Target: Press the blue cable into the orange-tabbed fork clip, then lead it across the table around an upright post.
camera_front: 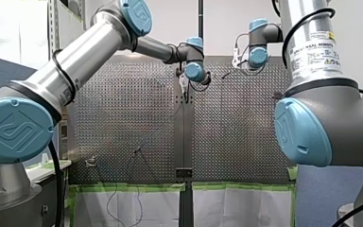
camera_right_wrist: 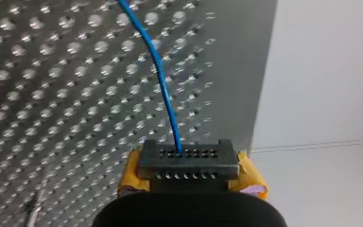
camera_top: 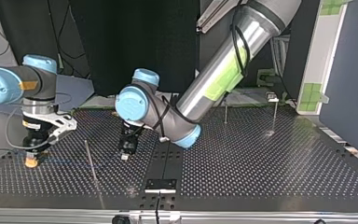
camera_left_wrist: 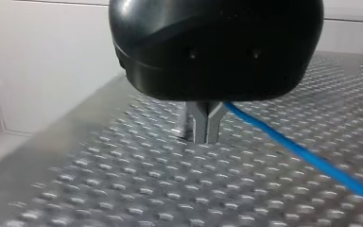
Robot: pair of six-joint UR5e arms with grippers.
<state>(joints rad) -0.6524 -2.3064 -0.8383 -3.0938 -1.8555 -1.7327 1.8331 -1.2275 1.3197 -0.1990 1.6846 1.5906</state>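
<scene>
The blue cable comes out between my right gripper's yellow-padded fingers, which are shut on it high over the perforated table. In the top view my right gripper is at the left with an orange piece at its tip; whether that is a pad or the clip's tab is unclear. The cable runs faintly towards my left gripper. In the left wrist view my left gripper has its metal fingers shut, and the cable leads away from them along the table.
A thin upright post stands between the two grippers in the top view. Two more posts stand at the far right. A small black bracket sits at the near middle edge.
</scene>
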